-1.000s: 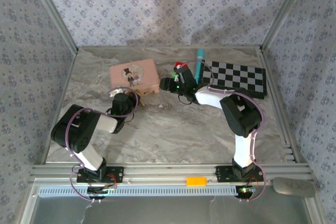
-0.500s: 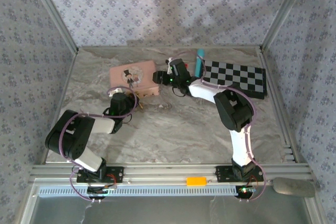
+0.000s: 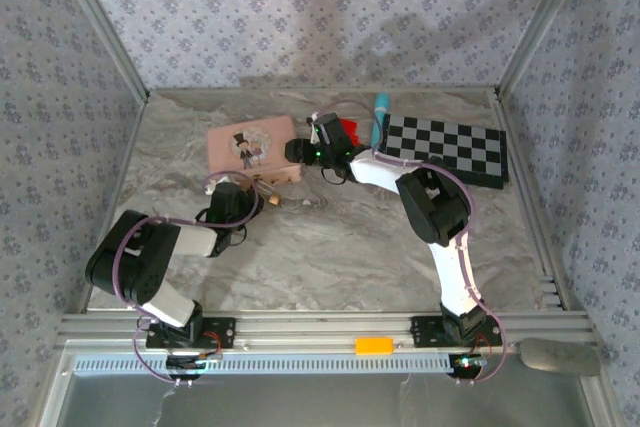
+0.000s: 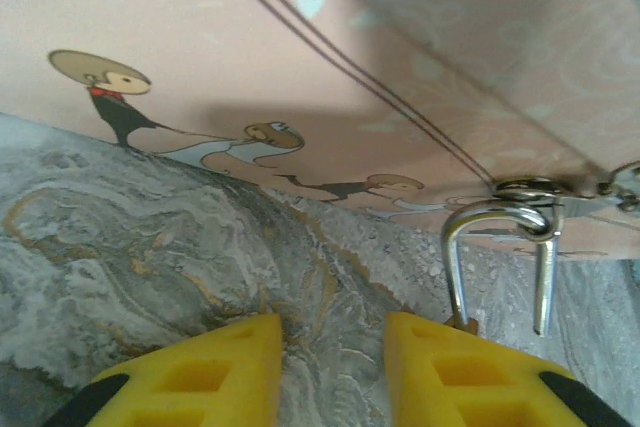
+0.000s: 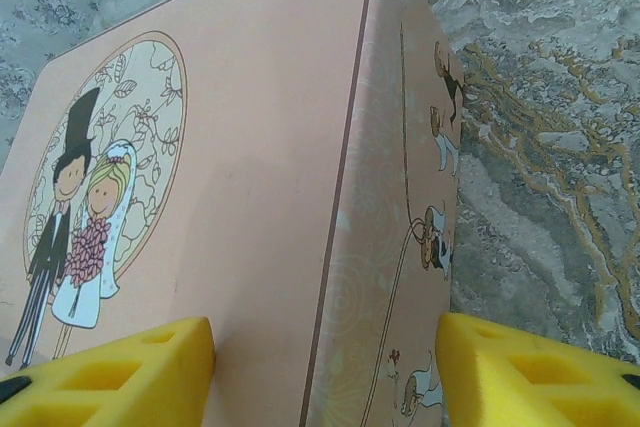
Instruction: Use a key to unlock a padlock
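The padlock [image 3: 268,193] hangs at the front of the pink box [image 3: 252,143]. In the left wrist view its silvery shackle [image 4: 497,247] is hooked through the box's metal hasp [image 4: 530,188], and the right finger hides most of the brass body. My left gripper [image 4: 335,372] is open just short of it, above bare table, with the shackle just beyond the right finger [image 4: 470,367]. My right gripper [image 5: 325,377] is open and straddles the box's right corner [image 5: 345,197]. A thin pale sliver [image 3: 306,204], probably the key, lies right of the padlock.
A checkerboard [image 3: 450,147] lies at the back right, with a blue pen [image 3: 379,117] and a red block [image 3: 347,130] beside the right arm. Patterned walls close in the marbled table [image 3: 330,247] on three sides.
My right gripper has swung left from the blocks onto the box's right end, and the box has shifted slightly left. The left gripper stays by the padlock.
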